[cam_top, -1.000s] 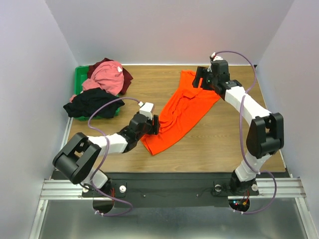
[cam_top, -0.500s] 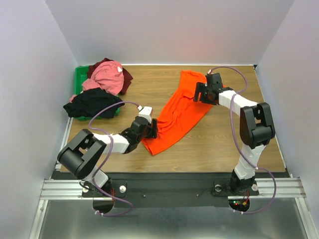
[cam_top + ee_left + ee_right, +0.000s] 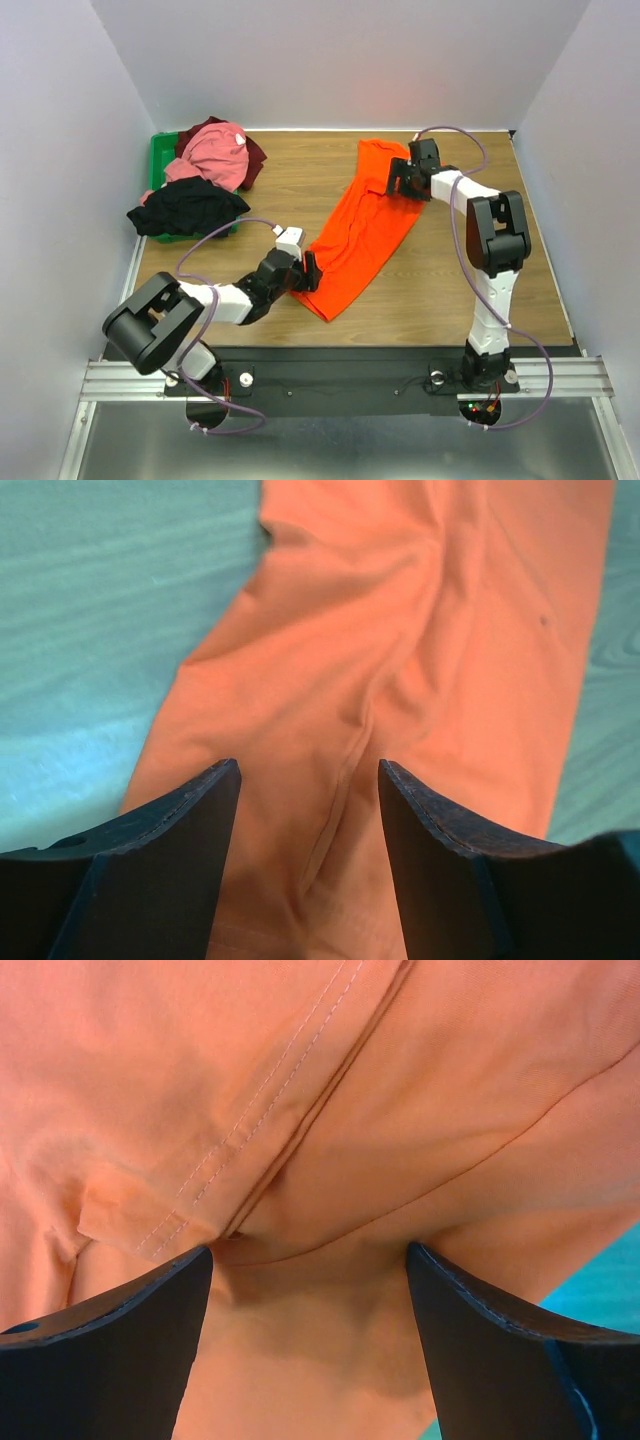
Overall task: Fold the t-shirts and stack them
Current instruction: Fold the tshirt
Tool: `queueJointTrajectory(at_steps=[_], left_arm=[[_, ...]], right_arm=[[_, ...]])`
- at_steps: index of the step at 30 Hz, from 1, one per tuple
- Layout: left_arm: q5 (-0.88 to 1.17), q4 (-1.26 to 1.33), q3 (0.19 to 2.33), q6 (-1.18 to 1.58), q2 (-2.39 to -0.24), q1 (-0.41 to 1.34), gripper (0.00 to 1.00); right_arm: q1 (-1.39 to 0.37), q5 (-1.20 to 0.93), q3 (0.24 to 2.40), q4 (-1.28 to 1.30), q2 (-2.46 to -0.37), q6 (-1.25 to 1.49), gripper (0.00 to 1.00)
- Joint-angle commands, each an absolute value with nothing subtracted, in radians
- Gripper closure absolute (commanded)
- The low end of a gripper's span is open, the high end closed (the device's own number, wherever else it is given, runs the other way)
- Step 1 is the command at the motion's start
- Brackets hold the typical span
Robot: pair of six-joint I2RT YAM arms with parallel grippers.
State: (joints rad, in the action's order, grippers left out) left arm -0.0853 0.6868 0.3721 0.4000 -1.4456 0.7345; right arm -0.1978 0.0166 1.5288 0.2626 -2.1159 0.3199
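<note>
Now our left gripper hangs released over the orange shirt's near end; our right gripper, jaws also apart, straddles a fold near the worktop's far edge.

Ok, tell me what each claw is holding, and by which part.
Nothing is gripped. The left claw stands open over the near end of the orange shirt, the right claw open over a stitched seam at its far end.

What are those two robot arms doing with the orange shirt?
They are getting a bright orange cloth t-shirt ready to fold. It lies rumpled on the wooden table. The left gripper is open over its near end, the right gripper open over its far end. Pink, maroon and black shirts lie heaped at the green plastic bin.
</note>
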Motion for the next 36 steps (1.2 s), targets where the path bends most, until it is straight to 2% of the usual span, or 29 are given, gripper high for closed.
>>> queueJointTrajectory(at_steps=[1,7,12,17,23,26,28,32,36], left_arm=[[-0.069,0.687,0.308,0.465,-1.39,0.768,0.3],[-0.049,0.706,0.27,0.491,-1.327,0.784,0.28],[-0.014,0.733,0.265,0.492,-1.342,0.785,0.26],[-0.006,0.747,0.256,0.491,-1.335,0.785,0.24],[0.024,0.765,0.244,0.485,-1.325,0.785,0.24],[0.018,0.775,0.236,0.488,-1.303,0.784,0.23],[0.008,0.759,0.233,0.483,-1.269,0.785,0.23],[-0.057,0.704,0.221,0.476,-1.083,0.79,0.22],[-0.173,0.634,0.198,0.489,-0.873,0.795,0.2]], right_arm=[[-0.199,-0.046,1.612,0.32,-2.195,0.284,0.16],[-0.199,-0.129,1.744,0.36,-2.29,0.236,0.16],[-0.209,-0.277,1.865,0.385,-2.391,0.203,0.16],[-0.279,-0.317,2.032,0.452,-2.493,0.138,0.16],[-0.302,-0.342,2.066,0.462,-2.487,0.13,0.15],[-0.31,-0.335,2.036,0.46,-2.441,0.104,0.15],[-0.318,-0.319,1.979,0.454,-2.353,0.098,0.1],[-0.33,-0.29,1.801,0.376,-2.123,0.109,0.07],[-0.336,-0.154,1.653,0.371,-1.919,0.166,0.07]])
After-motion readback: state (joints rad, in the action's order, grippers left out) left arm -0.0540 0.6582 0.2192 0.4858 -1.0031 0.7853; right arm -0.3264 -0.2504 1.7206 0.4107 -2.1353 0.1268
